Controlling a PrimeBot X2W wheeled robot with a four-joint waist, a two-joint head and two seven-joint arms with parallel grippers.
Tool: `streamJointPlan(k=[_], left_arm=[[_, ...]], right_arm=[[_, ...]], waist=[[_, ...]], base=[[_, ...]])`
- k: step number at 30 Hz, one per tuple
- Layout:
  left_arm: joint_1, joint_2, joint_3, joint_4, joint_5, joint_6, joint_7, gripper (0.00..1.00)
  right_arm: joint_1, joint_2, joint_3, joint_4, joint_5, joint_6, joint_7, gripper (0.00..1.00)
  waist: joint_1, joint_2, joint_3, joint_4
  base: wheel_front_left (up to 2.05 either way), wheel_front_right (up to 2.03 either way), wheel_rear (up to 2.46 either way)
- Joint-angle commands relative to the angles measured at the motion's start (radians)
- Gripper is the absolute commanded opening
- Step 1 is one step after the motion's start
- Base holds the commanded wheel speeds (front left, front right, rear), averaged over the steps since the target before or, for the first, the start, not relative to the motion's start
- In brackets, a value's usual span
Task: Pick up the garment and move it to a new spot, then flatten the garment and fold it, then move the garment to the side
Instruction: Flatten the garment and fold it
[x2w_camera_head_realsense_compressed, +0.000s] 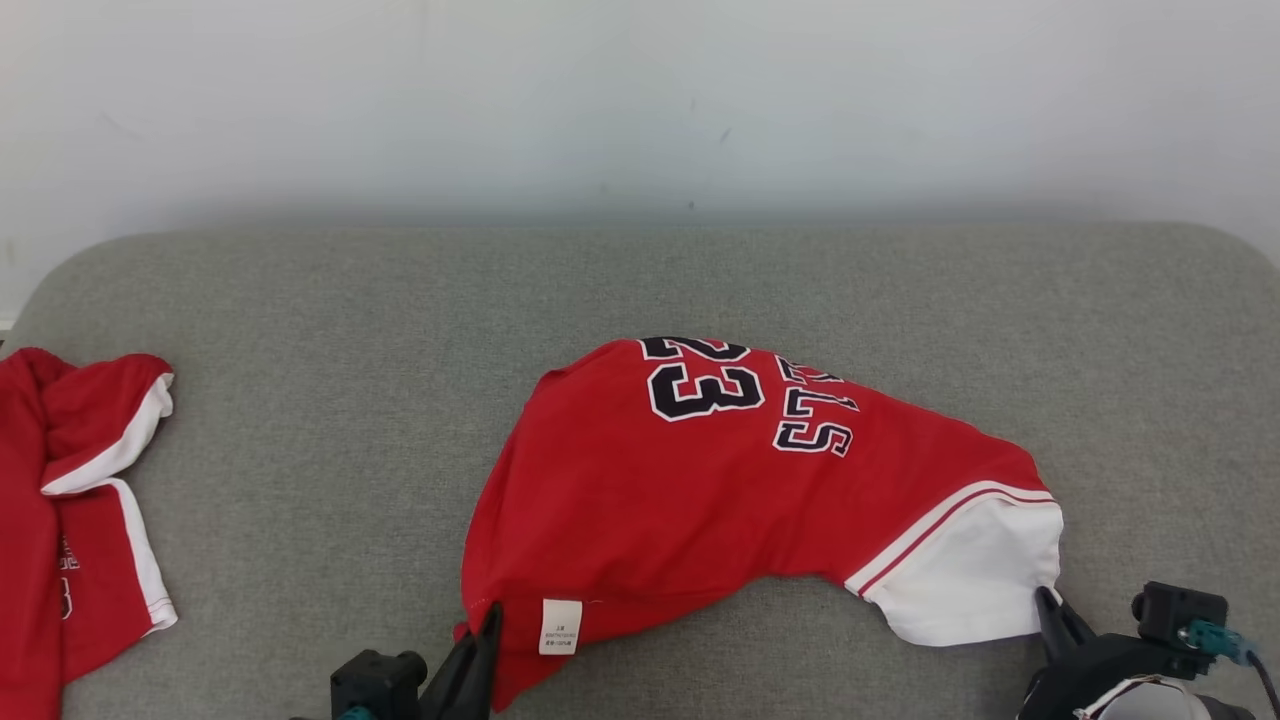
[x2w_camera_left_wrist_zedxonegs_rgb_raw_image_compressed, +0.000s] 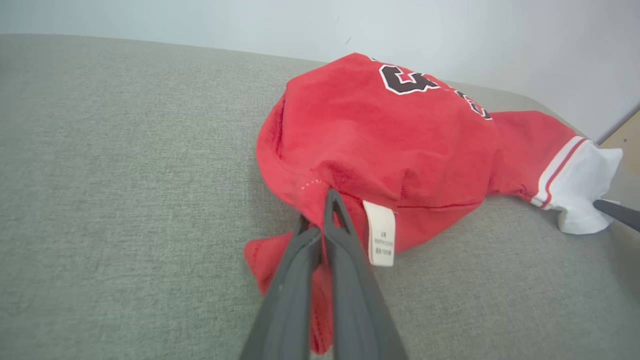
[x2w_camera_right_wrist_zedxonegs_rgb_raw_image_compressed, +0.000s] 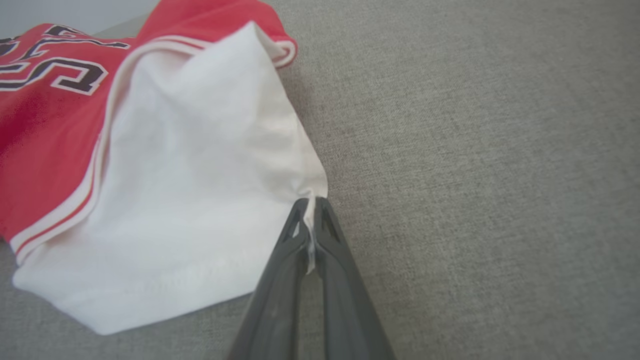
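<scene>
Left gripper (x2w_camera_left_wrist_zedxonegs_rgb_raw_image_compressed: 320, 212): clamped tight on the red hem, just beside the white label (x2w_camera_left_wrist_zedxonegs_rgb_raw_image_compressed: 381, 232).
Right gripper (x2w_camera_right_wrist_zedxonegs_rgb_raw_image_compressed: 311, 202): pinched shut on the white sleeve (x2w_camera_right_wrist_zedxonegs_rgb_raw_image_compressed: 190, 175) corner.
Red fabric jersey with black "23" (x2w_camera_head_realsense_compressed: 700, 480): bunched mid-cushion, between both grippers.
Grey woven cushion (x2w_camera_head_realsense_compressed: 300, 400): underneath.
Second red-and-white garment (x2w_camera_head_realsense_compressed: 70, 520): far left, well apart.

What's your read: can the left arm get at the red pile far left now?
Probably not yet: left gripper is shut on the jersey hem. Released, only gray cushion separates it from the red pile.
</scene>
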Motion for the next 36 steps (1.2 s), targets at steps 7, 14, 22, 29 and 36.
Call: streamJointPlan(k=[7,14,22,29,36], left_arm=[[0.035,0.05,-0.004,-0.109,0.027,0.037,0.034,0.0],[0.008,0.102,0.016,-0.259,0.014,0.033,0.083,0.0],[-0.311,0.177,0.039,-0.255,-0.03,-0.116,0.265,0.0],[-0.818,0.162,0.12,-0.042,-0.189,-0.214,0.464,0.0],[-1.378,0.107,0.08,0.223,-0.137,-0.23,0.482,0.0]], right_arm=[[0.073,-0.028,0.011,-0.102,0.118,-0.002,0.013,0.0],[0.123,-0.016,-0.022,-0.318,0.278,-0.002,0.114,0.0],[-0.092,-0.034,0.006,-0.465,0.3,-0.002,0.281,0.0],[-0.612,0.003,0.001,-0.284,0.26,-0.002,0.408,0.0],[-1.216,0.032,-0.134,0.032,0.112,-0.002,0.375,0.0]], waist=[[0.0,-0.0001,-0.018,0.009],[0.0,-0.0001,-0.011,-0.001],[0.0,-0.0001,0.06,-0.009],[0.0,-0.0001,0.248,-0.036],[0.0,-0.0001,0.447,-0.05]], base=[[0.0,0.0,0.0],[0.0,0.0,0.0],[0.0,0.0,0.0],[0.0,0.0,0.0],[0.0,0.0,0.0]])
